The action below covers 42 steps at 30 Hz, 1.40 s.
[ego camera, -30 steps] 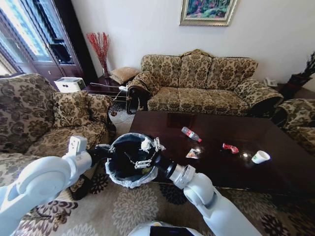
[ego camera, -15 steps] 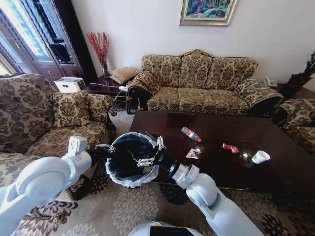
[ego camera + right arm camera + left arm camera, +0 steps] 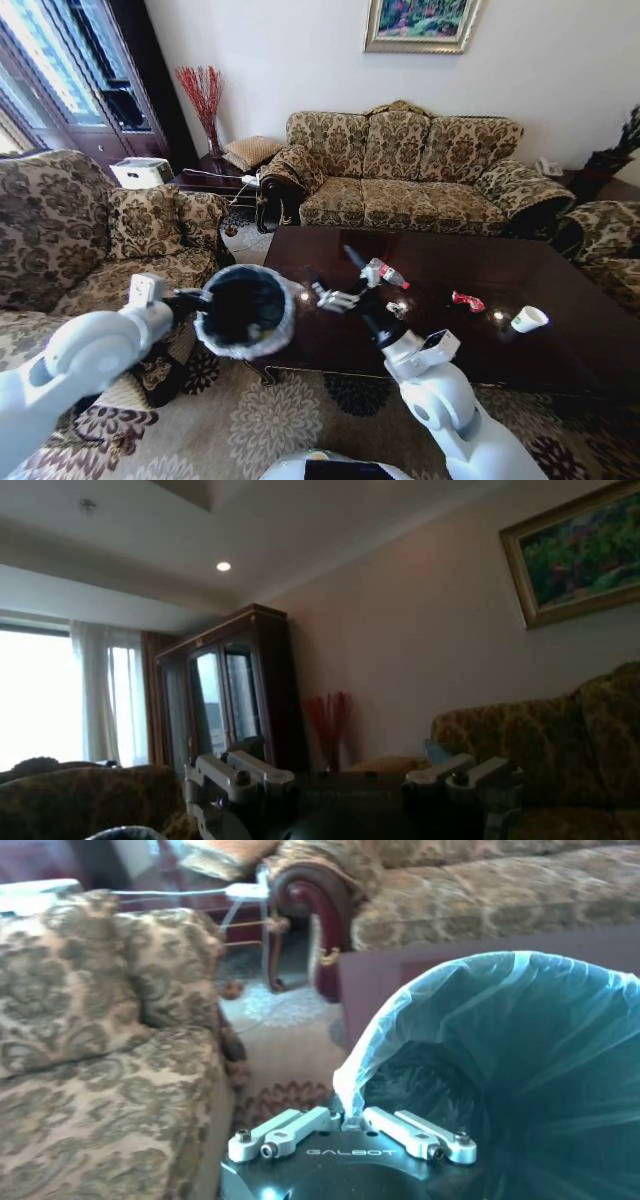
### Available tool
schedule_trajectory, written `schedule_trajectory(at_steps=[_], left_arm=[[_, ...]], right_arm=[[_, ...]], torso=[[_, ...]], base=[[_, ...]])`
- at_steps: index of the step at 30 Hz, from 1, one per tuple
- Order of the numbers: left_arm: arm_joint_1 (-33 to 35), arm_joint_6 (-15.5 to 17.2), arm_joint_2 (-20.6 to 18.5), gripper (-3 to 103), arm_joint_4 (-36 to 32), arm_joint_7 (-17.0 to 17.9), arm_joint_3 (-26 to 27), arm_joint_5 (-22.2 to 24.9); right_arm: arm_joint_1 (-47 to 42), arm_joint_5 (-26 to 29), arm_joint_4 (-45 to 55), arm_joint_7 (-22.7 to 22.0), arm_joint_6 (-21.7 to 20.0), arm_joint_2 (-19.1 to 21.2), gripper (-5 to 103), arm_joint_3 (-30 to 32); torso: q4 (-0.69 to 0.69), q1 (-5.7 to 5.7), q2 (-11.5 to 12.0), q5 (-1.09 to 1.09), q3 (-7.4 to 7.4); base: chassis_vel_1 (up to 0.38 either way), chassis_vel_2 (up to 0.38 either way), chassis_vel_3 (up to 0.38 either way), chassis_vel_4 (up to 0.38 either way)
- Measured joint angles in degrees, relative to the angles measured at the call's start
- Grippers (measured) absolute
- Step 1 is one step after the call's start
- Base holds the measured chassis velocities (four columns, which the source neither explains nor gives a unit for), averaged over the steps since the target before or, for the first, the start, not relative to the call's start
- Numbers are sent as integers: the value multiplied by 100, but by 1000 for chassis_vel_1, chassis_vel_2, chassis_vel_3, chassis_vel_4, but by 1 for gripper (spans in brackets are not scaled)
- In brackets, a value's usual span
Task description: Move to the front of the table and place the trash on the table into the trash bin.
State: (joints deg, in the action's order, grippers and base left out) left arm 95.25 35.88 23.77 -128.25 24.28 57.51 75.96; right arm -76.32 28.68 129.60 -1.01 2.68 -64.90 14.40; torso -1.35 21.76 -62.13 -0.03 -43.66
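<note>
On the left gripper (image 3: 350,1129) gripping the trash bin (image 3: 500,1065), "GALBOT" reads.

"GALBOT" on left gripper (image 3: 350,1129)

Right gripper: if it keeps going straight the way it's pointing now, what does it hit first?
The right gripper, open, hangs over the table and points up and away. Its wrist view looks along the fingers at the cabinet and wall, nothing close. The way looks free, though depth is unclear.

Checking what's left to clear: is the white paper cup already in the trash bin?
No, the white paper cup stands on the table, apart from the trash bin.
</note>
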Motion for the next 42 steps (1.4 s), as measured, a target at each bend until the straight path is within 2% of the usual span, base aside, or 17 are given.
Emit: schedule_trajectory(at_steps=[5,9,16,26,28,30,33,35,37,39,42], left_arm=[[-66,-45,111,0,26,7,68,64],[-72,-47,159,0,-6,-1,44,64],[-59,-48,215,0,-157,-27,7,53],[-32,-27,266,0,-458,-48,9,64],[-32,-20,287,0,-515,-67,-6,71],[-33,-15,318,0,-550,-77,-53,72],[-34,-13,336,0,-552,-76,-80,72],[-32,-12,344,0,-560,-76,-86,70],[-29,-11,344,0,-562,-80,-83,70],[-19,-11,336,0,-562,-104,-67,71],[-16,-11,326,0,-562,-115,-63,71]], right_arm=[[-360,54,-642,-253,208,-63,100,488],[-330,103,-1087,-377,278,-153,100,639],[-145,-11,-1812,-515,436,-361,100,637],[275,102,-3053,-917,437,-670,100,495],[527,67,-3556,-1089,409,-828,100,463],[890,-61,-4293,-1202,313,-1127,100,360],[1046,-108,-4628,-1208,238,-1318,100,287],[1106,-116,-4791,-1121,224,-1475,100,222],[1107,-80,-4807,-1056,175,-1535,100,192],[1134,-164,-4926,-1024,136,-1657,100,175],[1220,-256,-5086,-1071,137,-1741,100,177]], torso=[[3,-1,0,4,1],[1,-1,0,3,0],[-3,-1,0,2,0],[3,0,0,7,0],[4,0,0,9,0],[2,0,0,1,0],[-3,0,0,-5,0],[-7,-1,0,-1,0],[-6,-1,0,2,0],[2,-1,0,0,0],[3,-1,0,7,0]], base=[[0,0,0,0],[0,0,0,0],[-46,-35,58,63],[-177,-169,177,180],[-149,-135,124,96],[-30,-44,31,14],[12,29,-9,-6],[66,81,-13,-17],[73,23,-26,-16],[0,0,0,0],[0,0,0,0]])
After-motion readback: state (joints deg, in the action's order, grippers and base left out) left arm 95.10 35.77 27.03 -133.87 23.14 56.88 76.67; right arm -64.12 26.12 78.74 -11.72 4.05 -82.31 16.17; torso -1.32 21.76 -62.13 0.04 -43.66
